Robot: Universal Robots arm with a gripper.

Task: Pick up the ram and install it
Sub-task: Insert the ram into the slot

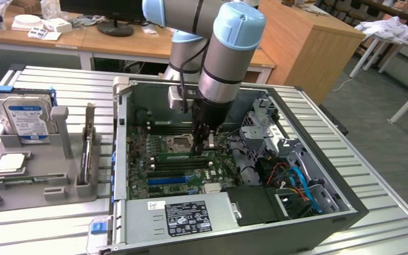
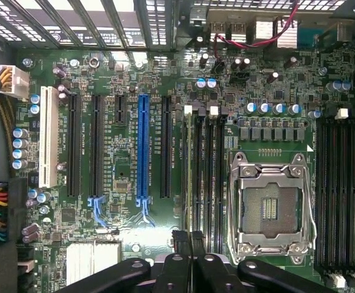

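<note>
Deep in the open case [image 1: 292, 236], down over the board [image 2: 119, 159], with the gripper [image 1: 207, 150] closed tip to tip on nothing, right at the ram [image 1: 179, 157]. Lying green along a slot beside the socket [image 2: 269, 210], near the board's middle — so apparently picked up and brought in already. Cannot tell whether pressed fully home or latched — seating possibly left.

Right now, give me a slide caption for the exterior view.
Gripper, shut, reaches into the open computer case, its tip at the green ram on the motherboard.
</note>
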